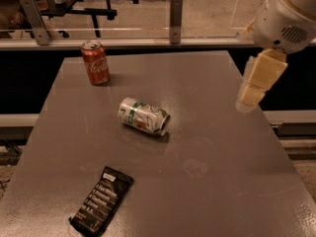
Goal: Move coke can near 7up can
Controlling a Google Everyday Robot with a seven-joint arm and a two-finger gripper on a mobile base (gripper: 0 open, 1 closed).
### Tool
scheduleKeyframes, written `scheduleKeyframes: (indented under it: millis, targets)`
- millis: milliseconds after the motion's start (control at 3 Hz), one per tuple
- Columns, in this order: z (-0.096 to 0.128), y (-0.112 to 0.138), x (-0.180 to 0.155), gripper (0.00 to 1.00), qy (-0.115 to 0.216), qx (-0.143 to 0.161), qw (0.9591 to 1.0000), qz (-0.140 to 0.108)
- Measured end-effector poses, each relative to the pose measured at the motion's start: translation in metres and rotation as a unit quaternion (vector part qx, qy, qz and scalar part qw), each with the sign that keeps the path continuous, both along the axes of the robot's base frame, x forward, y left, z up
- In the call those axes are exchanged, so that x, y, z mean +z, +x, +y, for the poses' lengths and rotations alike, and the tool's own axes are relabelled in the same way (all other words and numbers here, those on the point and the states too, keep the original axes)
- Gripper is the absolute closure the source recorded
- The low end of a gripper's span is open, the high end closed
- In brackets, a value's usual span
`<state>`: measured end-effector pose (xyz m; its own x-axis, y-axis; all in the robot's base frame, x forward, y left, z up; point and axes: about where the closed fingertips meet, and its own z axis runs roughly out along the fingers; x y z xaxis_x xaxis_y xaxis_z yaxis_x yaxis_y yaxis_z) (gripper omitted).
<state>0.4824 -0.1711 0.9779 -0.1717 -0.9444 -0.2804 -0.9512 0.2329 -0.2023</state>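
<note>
While the coke can (95, 63) stands upright at the upper left of the gray table (222, 181), the 7up can (143, 116) lies on its side near center, well apart. Gripper (253, 88) hangs at upper right, open or closed: can't tell. Black snack bar (101, 200) at lower left.

Counter (222, 181) is showing smooth matt grey, coke can (96, 63) and 7up can (143, 116) are reading as glossy metal, snack wrapper (101, 200) is glinting like dark plastic film, gripper (248, 98) hanging over counter's right edge is looking matt cream plastic.
</note>
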Motion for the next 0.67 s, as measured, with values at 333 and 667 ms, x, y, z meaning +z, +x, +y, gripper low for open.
scheduleKeyframes:
  millis: [333, 667]
  targets:
    - [0.043, 0.042, 0.003, 0.0, 0.035, 0.021, 0.9991, -0.013]
    - [0.081, 0.074, 0.006, 0.0, 0.057, 0.031, 0.9974, -0.031]
